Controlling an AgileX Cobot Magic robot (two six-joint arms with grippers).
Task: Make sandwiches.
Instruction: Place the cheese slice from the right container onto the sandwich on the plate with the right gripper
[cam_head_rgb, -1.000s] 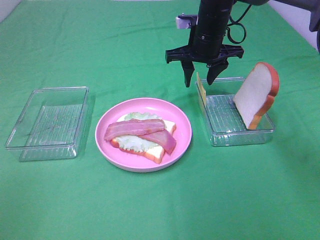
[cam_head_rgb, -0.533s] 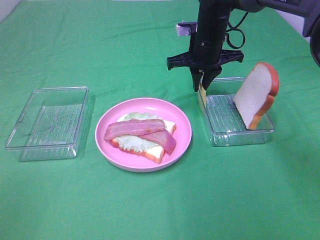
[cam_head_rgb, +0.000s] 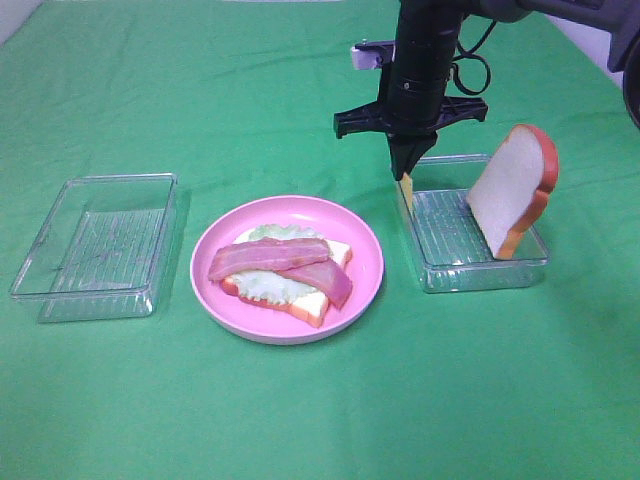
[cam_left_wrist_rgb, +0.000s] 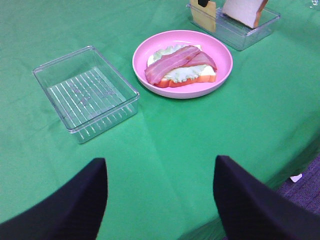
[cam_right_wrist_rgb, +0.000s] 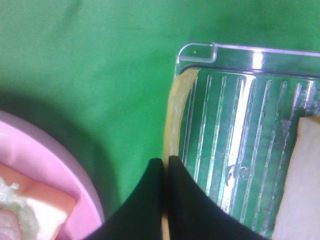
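An open sandwich (cam_head_rgb: 285, 275) of bread, lettuce and two bacon strips lies on the pink plate (cam_head_rgb: 368, 262). My right gripper (cam_head_rgb: 404, 172) is shut on the top edge of the yellow cheese slice (cam_head_rgb: 405, 191), which stands on edge against the near-plate wall of the right clear tray (cam_head_rgb: 470, 265). In the right wrist view the fingers (cam_right_wrist_rgb: 150, 200) pinch the cheese edge (cam_right_wrist_rgb: 175, 115). A bread slice (cam_head_rgb: 512, 190) leans in that tray's far end. My left gripper (cam_left_wrist_rgb: 160, 161) hangs open over bare cloth, well short of the sandwich (cam_left_wrist_rgb: 180, 67).
An empty clear tray (cam_head_rgb: 95, 245) sits left of the plate, also seen in the left wrist view as the tray (cam_left_wrist_rgb: 85, 92). Green cloth covers the table. The table's edge and floor show at one corner of the left wrist view.
My right gripper came down from above the tray and its open fingers closed onto the cheese slice's top edge. The left arm and the sandwich have not moved.
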